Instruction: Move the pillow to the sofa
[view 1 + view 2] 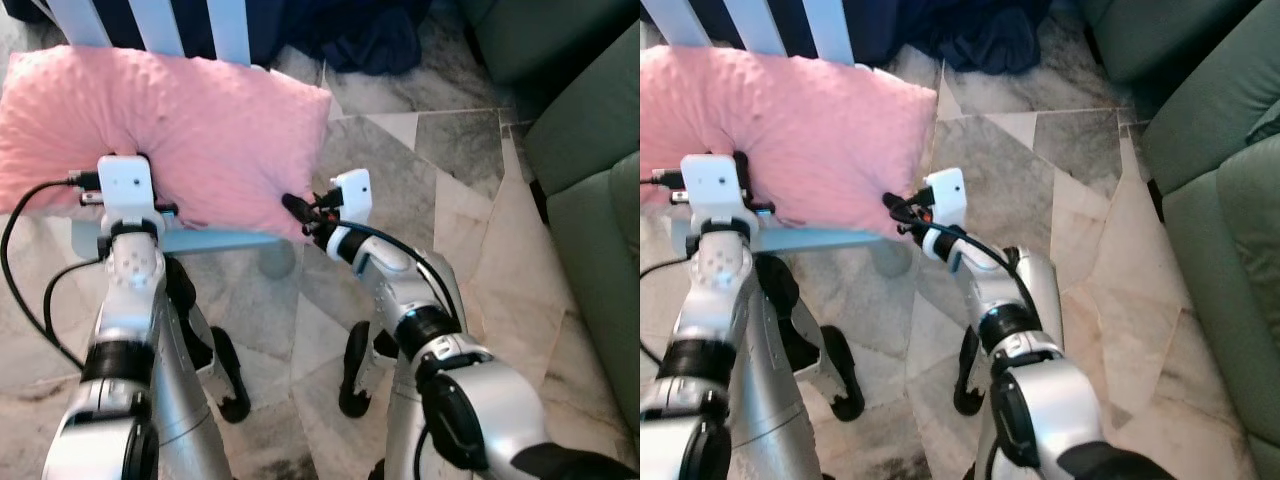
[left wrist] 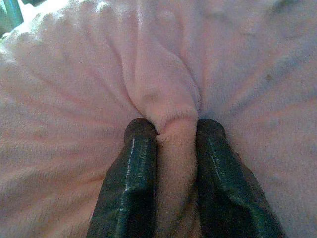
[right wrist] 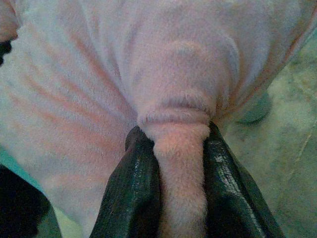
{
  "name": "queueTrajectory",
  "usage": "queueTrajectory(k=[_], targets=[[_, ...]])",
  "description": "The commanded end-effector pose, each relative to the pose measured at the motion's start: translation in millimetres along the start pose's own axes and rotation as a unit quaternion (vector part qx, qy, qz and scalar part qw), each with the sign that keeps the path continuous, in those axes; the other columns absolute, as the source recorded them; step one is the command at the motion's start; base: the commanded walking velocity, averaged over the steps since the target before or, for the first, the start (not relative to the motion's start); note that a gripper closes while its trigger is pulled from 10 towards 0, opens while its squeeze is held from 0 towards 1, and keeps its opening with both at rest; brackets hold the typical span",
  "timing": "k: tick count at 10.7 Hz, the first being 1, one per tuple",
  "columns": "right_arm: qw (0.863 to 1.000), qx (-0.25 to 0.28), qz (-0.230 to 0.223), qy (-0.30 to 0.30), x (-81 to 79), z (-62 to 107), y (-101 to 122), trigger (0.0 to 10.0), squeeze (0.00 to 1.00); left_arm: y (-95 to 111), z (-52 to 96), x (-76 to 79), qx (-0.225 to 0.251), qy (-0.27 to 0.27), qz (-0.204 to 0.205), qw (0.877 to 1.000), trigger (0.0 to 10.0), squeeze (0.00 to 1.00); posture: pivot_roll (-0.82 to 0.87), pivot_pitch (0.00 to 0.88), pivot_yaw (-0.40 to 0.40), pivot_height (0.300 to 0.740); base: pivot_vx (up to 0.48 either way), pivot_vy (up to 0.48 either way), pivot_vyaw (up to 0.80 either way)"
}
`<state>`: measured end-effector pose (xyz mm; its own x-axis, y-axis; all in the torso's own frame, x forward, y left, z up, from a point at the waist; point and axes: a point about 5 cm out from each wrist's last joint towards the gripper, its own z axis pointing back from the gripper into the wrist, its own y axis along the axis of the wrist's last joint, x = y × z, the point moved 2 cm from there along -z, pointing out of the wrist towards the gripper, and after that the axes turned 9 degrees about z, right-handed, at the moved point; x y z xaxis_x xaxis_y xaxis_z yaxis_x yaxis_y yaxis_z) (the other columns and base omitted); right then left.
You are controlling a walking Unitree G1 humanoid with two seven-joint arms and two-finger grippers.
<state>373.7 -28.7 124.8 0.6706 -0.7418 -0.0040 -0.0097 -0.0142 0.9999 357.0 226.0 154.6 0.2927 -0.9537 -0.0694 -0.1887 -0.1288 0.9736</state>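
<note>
A plump pink pillow [image 1: 190, 120] rests on a light blue chair seat [image 1: 215, 240] in front of me. My left gripper [image 1: 140, 165] is shut on a pinched fold of the pillow [image 2: 171, 106] near its middle left. My right gripper [image 1: 295, 210] is shut on a fold at the pillow's [image 3: 181, 124] lower right corner. The green sofa [image 1: 590, 190] stands to my right, across the marble floor.
The chair's white back slats [image 1: 160, 25] rise behind the pillow, and its round leg base [image 1: 277, 262] stands on the floor. Dark blue cloth [image 1: 350, 35] lies on the floor at the back. Marble floor [image 1: 470, 210] lies open between chair and sofa.
</note>
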Motion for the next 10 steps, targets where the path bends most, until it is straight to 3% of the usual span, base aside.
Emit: queueTrajectory(k=[1,2,3,4,7,8,10], targets=[[0.998,-0.055,-0.007,-0.020,5.7,15.3,-29,0.0,0.00,-20,12.6,-0.4,-0.039,-0.011,-0.006,0.999,0.0,0.00,-0.01,0.383,-0.090,0.422,0.000,0.000,0.00],[0.997,-0.051,0.006,-0.050,23.5,24.4,-26,0.0,0.00,-16,22.4,-5.5,-0.027,-0.020,-0.015,0.999,0.0,0.00,-0.01,0.358,-0.083,0.422,0.000,0.000,0.00],[0.997,-0.052,0.015,-0.063,30.3,28.2,-26,0.0,0.00,-15,25.9,-6.9,-0.024,-0.023,-0.016,0.999,0.0,0.00,-0.01,0.342,-0.080,0.422,0.000,0.000,0.00],[0.994,-0.052,0.035,-0.094,47.1,39.7,-25,0.0,0.00,-12,41.4,-6.5,-0.017,-0.036,-0.019,0.999,0.0,0.00,0.00,0.308,-0.074,0.422,0.000,0.000,0.00],[0.979,-0.052,0.106,-0.165,79.9,68.5,-21,0.0,0.00,-7,92.4,27.4,-0.018,-0.122,0.010,0.992,0.0,0.00,0.02,0.225,-0.072,0.422,0.000,0.000,0.00],[0.974,-0.046,0.137,-0.173,85.2,74.4,-17,0.0,0.00,2,97.2,31.7,0.004,-0.140,0.009,0.990,0.0,0.00,0.03,0.205,-0.074,0.422,0.000,0.000,0.00],[0.962,-0.012,0.176,-0.207,96.8,84.3,-2,0.0,0.00,30,89.7,30.2,0.060,-0.141,0.002,0.988,0.0,0.00,0.02,0.163,-0.075,0.422,0.000,0.000,0.00]])
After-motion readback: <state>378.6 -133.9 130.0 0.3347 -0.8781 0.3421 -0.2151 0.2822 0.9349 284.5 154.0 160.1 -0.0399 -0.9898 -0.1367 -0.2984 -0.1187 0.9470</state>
